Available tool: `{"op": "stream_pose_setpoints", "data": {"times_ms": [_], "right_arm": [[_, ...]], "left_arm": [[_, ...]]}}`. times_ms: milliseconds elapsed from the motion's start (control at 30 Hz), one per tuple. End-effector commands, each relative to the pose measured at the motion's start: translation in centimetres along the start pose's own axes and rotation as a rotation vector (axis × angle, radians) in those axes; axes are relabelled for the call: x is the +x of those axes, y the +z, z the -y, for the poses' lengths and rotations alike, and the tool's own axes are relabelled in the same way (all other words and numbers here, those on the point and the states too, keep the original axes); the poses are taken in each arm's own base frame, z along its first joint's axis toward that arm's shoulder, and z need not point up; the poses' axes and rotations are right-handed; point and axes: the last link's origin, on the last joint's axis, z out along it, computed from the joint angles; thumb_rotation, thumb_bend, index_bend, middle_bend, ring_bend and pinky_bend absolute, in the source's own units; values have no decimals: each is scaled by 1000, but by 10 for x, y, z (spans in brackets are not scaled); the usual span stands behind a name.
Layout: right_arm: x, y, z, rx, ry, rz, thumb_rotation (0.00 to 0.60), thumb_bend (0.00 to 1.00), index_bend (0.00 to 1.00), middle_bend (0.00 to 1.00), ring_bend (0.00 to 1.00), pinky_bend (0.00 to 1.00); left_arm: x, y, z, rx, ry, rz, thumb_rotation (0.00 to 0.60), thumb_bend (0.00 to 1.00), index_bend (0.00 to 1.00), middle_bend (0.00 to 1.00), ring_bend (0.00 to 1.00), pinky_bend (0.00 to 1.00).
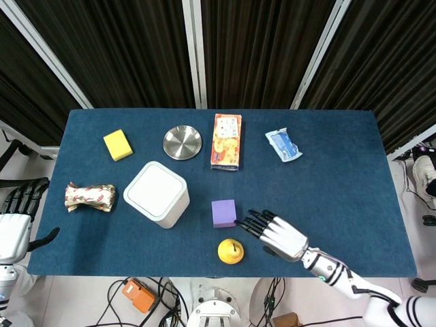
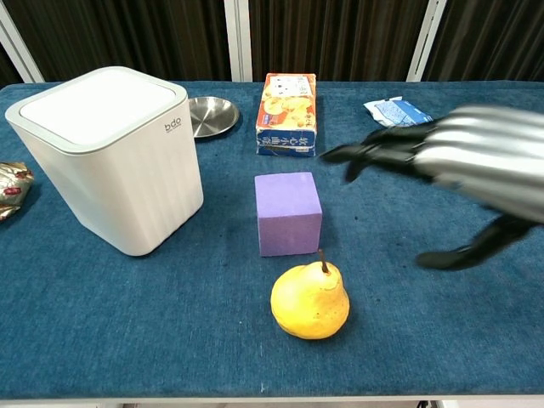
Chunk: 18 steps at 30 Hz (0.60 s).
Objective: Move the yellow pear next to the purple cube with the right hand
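Note:
The yellow pear stands upright on the blue table near its front edge, just in front of the purple cube, with a small gap between them. My right hand hovers to the right of both, fingers spread and empty, blurred in the chest view. It touches neither object. My left hand hangs off the table's left edge, holding nothing, fingers apart.
A white lidded bin stands left of the cube. Behind are a snack box, a metal dish, a yellow sponge and a blue packet. A foil wrapper lies at far left.

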Motion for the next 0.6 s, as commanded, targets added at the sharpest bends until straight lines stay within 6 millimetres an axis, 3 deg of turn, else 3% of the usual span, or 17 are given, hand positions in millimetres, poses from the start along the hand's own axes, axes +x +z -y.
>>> {"op": "stream_pose_setpoints", "data": {"times_ms": [33,100,200,300,433,600], "right_arm": [[10,-64,-22,-231,23,10,600,368,0,92,23,130],[11,-98,-35,-404,48,22,600,368,0,13,0,9],[5,-140,-52,-668,88,17,600,368,0,0,0,0],[-6,-167,-67,-883,144,-3,600,368,0,0,0,0],[1,-176,-77,-944,134,-41,600,368,0,0,0,0],[4,-177,-73,-908,120,-69,600,368,0,0,0,0]], "left_arm": [[0,0,-2,-11,0,-6,600,133,0,8,0,92],[-1,0,-3,-19,2,-5,600,133,0,8,0,92],[-4,0,-4,-23,9,3,600,133,0,8,0,92],[-6,1,-5,-20,16,17,600,133,0,8,0,92],[-8,3,-8,-22,23,23,600,133,0,8,0,92],[-10,5,-10,-18,32,35,600,133,0,8,0,92]]}}
